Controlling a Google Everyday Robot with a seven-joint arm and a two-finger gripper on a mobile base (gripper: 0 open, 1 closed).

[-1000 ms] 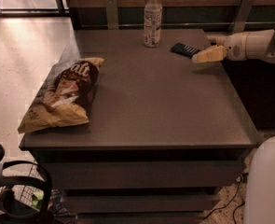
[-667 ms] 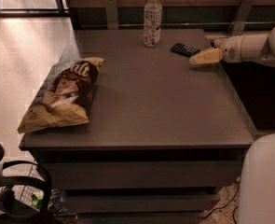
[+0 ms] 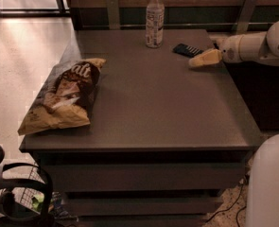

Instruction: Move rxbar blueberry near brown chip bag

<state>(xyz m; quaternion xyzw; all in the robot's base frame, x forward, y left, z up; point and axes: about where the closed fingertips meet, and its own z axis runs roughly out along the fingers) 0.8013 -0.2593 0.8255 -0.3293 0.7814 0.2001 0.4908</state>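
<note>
While the gripper (image 3: pixel 204 59), its grip state impossible to tell, is inching down beside the rxbar blueberry (image 3: pixel 187 49), that bar is lying apparently ungrasped near the bottle (image 3: pixel 154 18), well apart from the brown chip bag (image 3: pixel 65 96).

The brown chip bag (image 3: pixel 63 96) by the left edge of the surface (image 3: pixel 153 112) shows white curly letters that look like "alt". The print on the bottle (image 3: pixel 154 20) and the rxbar blueberry (image 3: pixel 186 49) is too small to read. The hand (image 3: pixel 196 61) is near the back right corner.
</note>
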